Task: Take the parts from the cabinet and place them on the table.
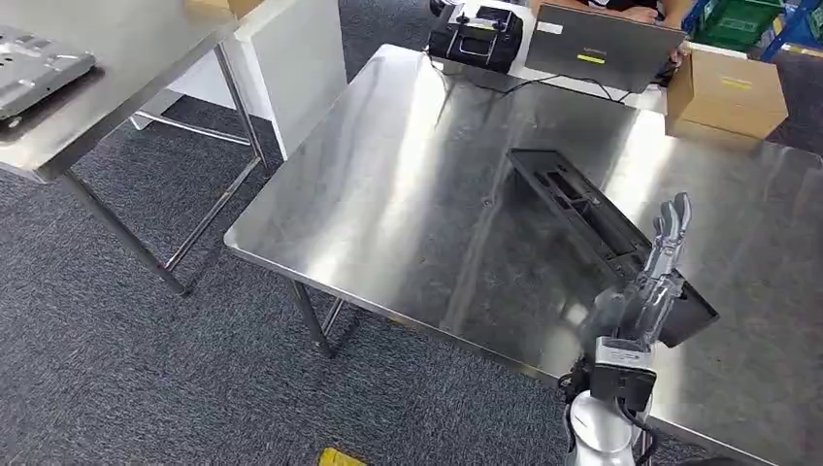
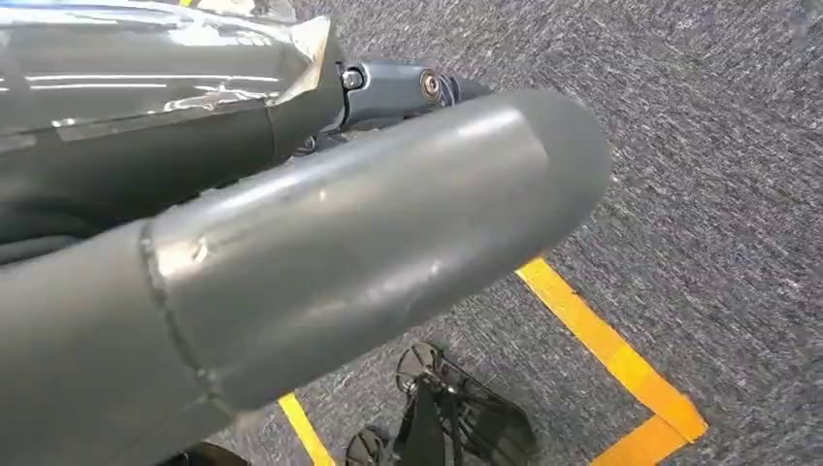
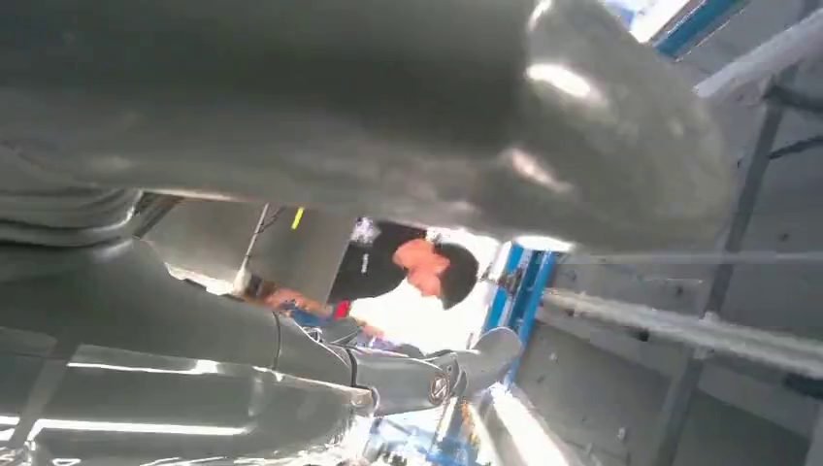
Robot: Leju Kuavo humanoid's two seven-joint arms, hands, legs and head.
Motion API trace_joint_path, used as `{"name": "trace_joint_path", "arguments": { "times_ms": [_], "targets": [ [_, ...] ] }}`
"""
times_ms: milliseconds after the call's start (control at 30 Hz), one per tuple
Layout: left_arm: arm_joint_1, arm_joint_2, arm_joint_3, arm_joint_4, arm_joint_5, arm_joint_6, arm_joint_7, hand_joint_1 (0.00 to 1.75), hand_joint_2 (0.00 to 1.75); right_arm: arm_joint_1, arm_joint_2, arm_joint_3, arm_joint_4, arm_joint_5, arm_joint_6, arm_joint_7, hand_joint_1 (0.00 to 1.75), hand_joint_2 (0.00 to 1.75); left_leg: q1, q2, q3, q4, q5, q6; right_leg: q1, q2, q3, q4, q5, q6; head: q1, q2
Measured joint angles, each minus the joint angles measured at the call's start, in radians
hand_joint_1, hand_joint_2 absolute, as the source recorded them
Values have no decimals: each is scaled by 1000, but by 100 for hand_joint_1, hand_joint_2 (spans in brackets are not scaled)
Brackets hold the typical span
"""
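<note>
Raised over the worktop (image 1: pixel 408 194), the right robot hand (image 1: pixel 655 282) is seen with fingers straight and apart, nothing held. A long dark part (image 1: pixel 582 209) lies flat just beside it. Retreat should be made straight upward, so the part is not nudged. Whether the left robot hand (image 2: pixel 291 243) is open cannot be told.

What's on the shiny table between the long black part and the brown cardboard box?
Nothing: in the head view, just bare shiny metal table lies between the long black part and the cardboard box.
</note>
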Motion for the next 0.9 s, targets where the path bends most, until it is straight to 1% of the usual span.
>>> {"name": "trace_joint_path", "arguments": {
  "times_ms": [33, 67, 100, 133, 167, 200, 233, 267, 300, 333, 367, 400, 433, 467, 500, 533, 567, 600, 633, 667, 700, 733, 767, 800, 833, 867, 900],
  "targets": [
    [-1, 0, 5, 0, 5, 0, -1, 0, 0, 0, -3, 8, 0, 2, 6, 8, 0, 0, -1, 0, -1, 0, 1, 4, 1, 0, -31, 79, -45, -11, 1, 0],
    [-1, -4, 8, 0, 10, 0, -3, 0, 0, -1, -7, 13, 3, 2, 13, 21, 0, 0, -3, 1, -3, 0, 3, 5, 1, 1, -68, 169, -86, -18, 0, 0],
    [-1, -5, 13, 0, 13, -2, -5, 0, 0, -3, -10, 15, 10, -1, 22, 33, 0, 0, -4, 1, -7, 0, 4, 7, 6, 1, -93, 238, -111, -21, 2, 0],
    [-1, -8, 19, 0, 16, -6, -6, 0, 0, -8, -12, 17, 24, -6, 30, 41, 0, 0, -7, 1, -10, 0, 7, 8, 9, 1, -100, 268, -117, -17, 0, 0],
    [-1, -11, 25, 0, 19, -9, -8, 0, 0, -16, -13, 17, 44, -12, 35, 47, 0, 0, -8, 0, -13, 1, 11, 6, 11, 1, -82, 250, -108, -13, 2, 0],
    [-1, -13, 29, 0, 23, -13, -10, 0, 0, -25, -13, 18, 68, -19, 40, 48, 0, 0, -9, 0, -16, 1, 15, 4, 14, 1, -41, 185, -84, -8, 1, 0],
    [-2, -16, 30, 0, 23, -15, -11, 0, 0, -34, -13, 18, 88, -25, 43, 48, 0, 0, -9, -2, -20, 1, 19, 0, 17, 1, 23, 84, -54, -4, 1, 0],
    [-3, -18, 31, 0, 24, -15, -12, 0, 0, -43, -11, 18, 100, -27, 46, 48, 0, 0, -9, -3, -21, 1, 23, -4, 17, 0, 76, 1, -39, -5, 2, 0],
    [-4, -21, 32, 0, 25, -16, -13, 0, 0, -54, -11, 18, 114, -30, 47, 48, 0, 0, -11, -4, -25, 4, 28, -11, 22, 1, 111, -53, -37, -14, 0, 0],
    [-4, -22, 34, 0, 25, -16, -14, 0, 0, -60, -10, 19, 125, -31, 48, 48, 0, 0, -11, -3, -25, 3, 33, -19, 29, 2, 105, -39, -16, -17, -2, 0],
    [-5, -22, 39, 0, 25, -16, -15, 0, 0, -66, -10, 18, 135, -33, 48, 48, 0, 0, -9, -4, -26, 8, 35, -23, 29, 2, 89, -50, -21, -23, 1, 0],
    [-5, -26, 42, 0, 25, -16, -15, 0, 0, -68, -10, 18, 145, -34, 48, 49, 0, 0, -6, -4, -26, 4, 43, -32, 33, 3, 87, -46, -18, -30, -1, 0],
    [-5, -26, 44, 0, 24, -16, -15, 0, 0, -68, -9, 18, 149, -35, 48, 48, 0, 0, -7, -4, -29, 1, 48, -41, 29, 3, 84, -51, -10, -41, 2, 0],
    [-4, -24, 46, 0, 22, -16, -15, 0, 0, -69, -9, 18, 154, -36, 48, 48, 0, 0, -1, -7, -38, 9, 40, -45, 12, -1, 86, -57, 2, -52, 2, 0],
    [-4, -25, 47, 0, 19, -16, -15, 0, 0, -70, -9, 17, 157, -38, 48, 51, 0, 0, 0, -6, -51, 39, -10, -52, 15, 0, 80, -58, 11, -60, -2, 0],
    [-4, -26, 47, 0, 19, -16, -14, 0, 0, -68, -9, 17, 160, -40, 48, 51, 0, 0, 6, -5, -71, 102, -73, -60, 16, -2, 71, -57, 20, -70, -6, 0],
    [-4, -26, 47, 0, 15, -16, -13, 0, 0, -66, -10, 16, 163, -42, 48, 52, 0, 0, 11, -5, -94, 183, -127, -68, 17, -3, 61, -56, 29, -68, -4, 0],
    [-4, -26, 47, 0, 12, -16, -12, 0, 0, -64, -11, 15, 166, -42, 48, 53, 0, 0, 15, -4, -113, 259, -164, -75, 18, -4, 50, -55, 35, -67, -5, 0],
    [-4, -26, 47, 0, 11, -16, -10, 0, 0, -62, -11, 14, 169, -42, 48, 53, 0, 0, 19, -3, -118, 302, -176, -80, 18, -4, 41, -53, 41, -65, -5, 0],
    [-4, -26, 47, 0, 6, -19, -6, 0, 0, -59, -11, 13, 172, -43, 48, 53, 0, 0, 23, -2, -100, 300, -168, -83, 18, -4, 32, -51, 46, -63, -5, 0],
    [-4, -24, 47, 0, 1, -19, -3, 0, 0, -57, -12, 11, 175, -44, 49, 53, 0, 0, 28, -1, -62, 257, -146, -85, 17, -4, 24, -49, 53, -60, -5, 0],
    [-5, -23, 47, 0, -3, -21, 2, 0, 0, -56, -12, 10, 176, -44, 49, 53, 0, 0, 32, -1, 3, 168, -115, -86, 15, -4, 16, -46, 57, -54, -5, 0],
    [-6, -23, 47, 0, -7, -21, 3, 0, 0, -55, -12, 10, 176, -45, 49, 53, 0, 0, 35, -1, 71, 74, -94, -87, 14, -3, 11, -43, 61, -48, -5, 0],
    [-10, -23, 47, 0, -8, -22, 3, 0, 0, -55, -11, 10, 176, -45, 49, 53, 0, 0, 36, -3, 119, -5, -110, -84, 16, -3, 7, -39, 64, -42, -5, 0],
    [-11, -23, 47, 0, -8, -24, 5, 0, 0, -56, -12, 10, 176, -45, 49, 54, 0, 0, 26, -11, 110, 13, -86, -72, 19, -4, 5, -40, 72, -32, -1, 0],
    [-11, -23, 47, 0, -8, -24, 6, 0, 0, -56, -11, 11, 176, -44, 50, 54, 0, 0, 24, -12, 106, 9, -87, -67, 19, -4, 5, -38, 75, -27, 1, 0],
    [-12, -23, 47, 0, -8, -24, 6, 0, 0, -55, -11, 11, 177, -45, 50, 54, 0, 0, 20, -12, 104, 9, -89, -62, 18, -4, 1, -39, 80, -19, -1, 0]
  ]
}}
